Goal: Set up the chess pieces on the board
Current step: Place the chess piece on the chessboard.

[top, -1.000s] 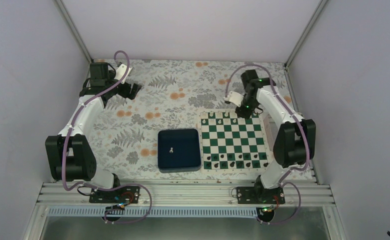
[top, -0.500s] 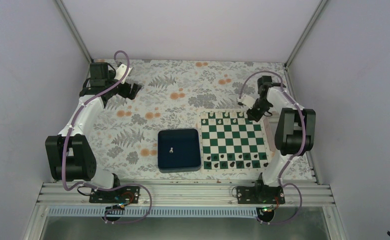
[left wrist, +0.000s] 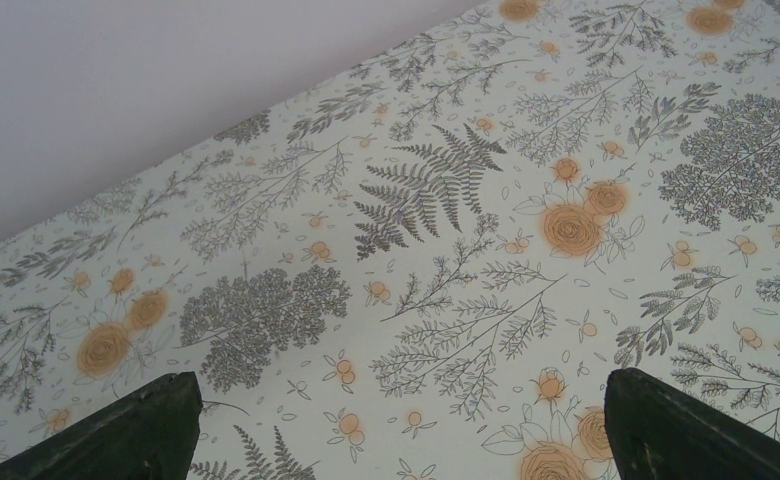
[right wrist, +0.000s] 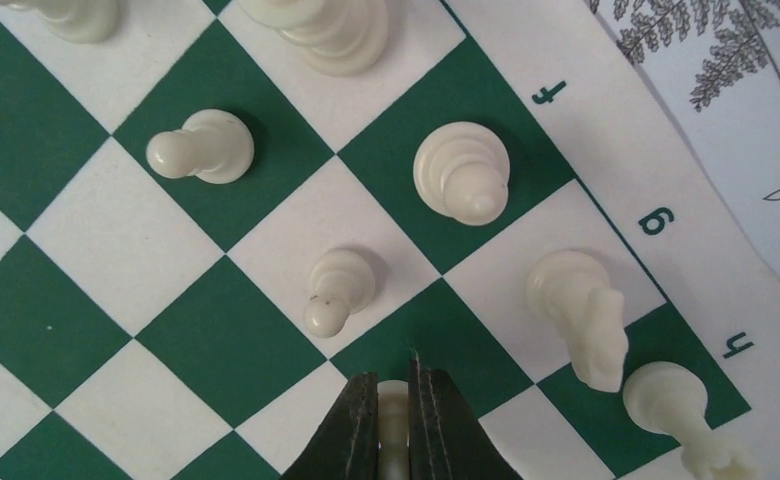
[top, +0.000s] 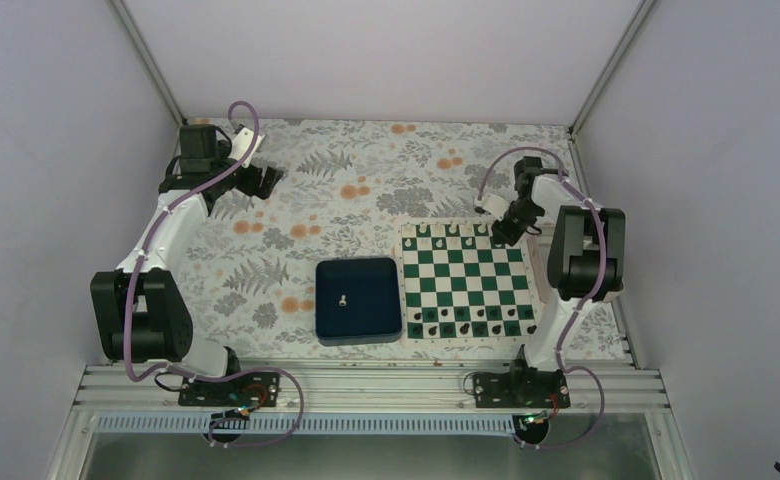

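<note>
The board [top: 466,282], green and white checks, lies right of centre. White chess pieces [top: 446,232] stand along its far rows. My right gripper [top: 504,230] hovers low over the far right corner, shut on a white pawn [right wrist: 393,408] above a green square [right wrist: 526,360]. Close by in the right wrist view are two pawns [right wrist: 338,290] [right wrist: 201,150], a knight [right wrist: 581,315] and a rook [right wrist: 681,410]. One white piece [top: 342,299] sits in the dark blue tray [top: 361,325]. My left gripper [top: 266,180] is open over bare cloth at the far left, its fingers [left wrist: 116,435] wide apart.
Small black pieces [top: 466,320] fill the board's near rows. The blue tray touches the board's left edge. Floral cloth [top: 366,190] covers the table. Enclosure walls rise close behind and at both sides.
My right gripper has swung right and toward the board's far right corner, holding the pawn all the while. The left arm has not moved.
</note>
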You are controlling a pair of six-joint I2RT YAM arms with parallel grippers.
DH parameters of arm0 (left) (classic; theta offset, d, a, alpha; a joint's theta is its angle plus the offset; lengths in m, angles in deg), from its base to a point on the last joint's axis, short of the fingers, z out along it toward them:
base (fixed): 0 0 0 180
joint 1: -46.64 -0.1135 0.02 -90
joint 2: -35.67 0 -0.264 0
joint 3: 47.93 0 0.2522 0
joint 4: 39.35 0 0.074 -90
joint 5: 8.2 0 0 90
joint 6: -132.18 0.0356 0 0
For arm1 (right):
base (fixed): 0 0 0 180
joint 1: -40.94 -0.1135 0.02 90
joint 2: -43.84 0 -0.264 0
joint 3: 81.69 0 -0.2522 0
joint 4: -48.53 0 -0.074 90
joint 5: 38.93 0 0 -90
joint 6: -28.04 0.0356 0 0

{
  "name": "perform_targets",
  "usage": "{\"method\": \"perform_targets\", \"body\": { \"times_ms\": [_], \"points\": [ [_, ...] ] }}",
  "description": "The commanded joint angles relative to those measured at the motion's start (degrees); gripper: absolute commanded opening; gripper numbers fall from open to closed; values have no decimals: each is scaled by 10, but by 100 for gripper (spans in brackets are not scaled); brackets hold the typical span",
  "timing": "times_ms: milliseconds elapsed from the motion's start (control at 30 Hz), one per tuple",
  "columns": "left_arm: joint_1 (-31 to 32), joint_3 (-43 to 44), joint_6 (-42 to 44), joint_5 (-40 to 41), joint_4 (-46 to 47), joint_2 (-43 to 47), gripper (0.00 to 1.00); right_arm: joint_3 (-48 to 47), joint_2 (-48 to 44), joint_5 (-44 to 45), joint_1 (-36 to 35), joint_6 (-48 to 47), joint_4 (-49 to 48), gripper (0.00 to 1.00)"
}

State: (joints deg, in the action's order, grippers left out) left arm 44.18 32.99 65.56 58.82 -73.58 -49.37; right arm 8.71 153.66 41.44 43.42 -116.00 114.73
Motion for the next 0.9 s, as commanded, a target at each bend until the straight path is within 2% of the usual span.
{"method": "perform_targets", "body": {
  "times_ms": [0,633,867],
  "points": [
    [-2,7,4,-10,2,-1,100,-6,10,-15,7,-11,-6,4],
    [-2,9,4,-10,0,-1,100,-5,22,-8,9,-12,-19,5],
    [-2,6,7,-12,1,0,100,0,16,2,11,-12,-24,13]
  ]
}}
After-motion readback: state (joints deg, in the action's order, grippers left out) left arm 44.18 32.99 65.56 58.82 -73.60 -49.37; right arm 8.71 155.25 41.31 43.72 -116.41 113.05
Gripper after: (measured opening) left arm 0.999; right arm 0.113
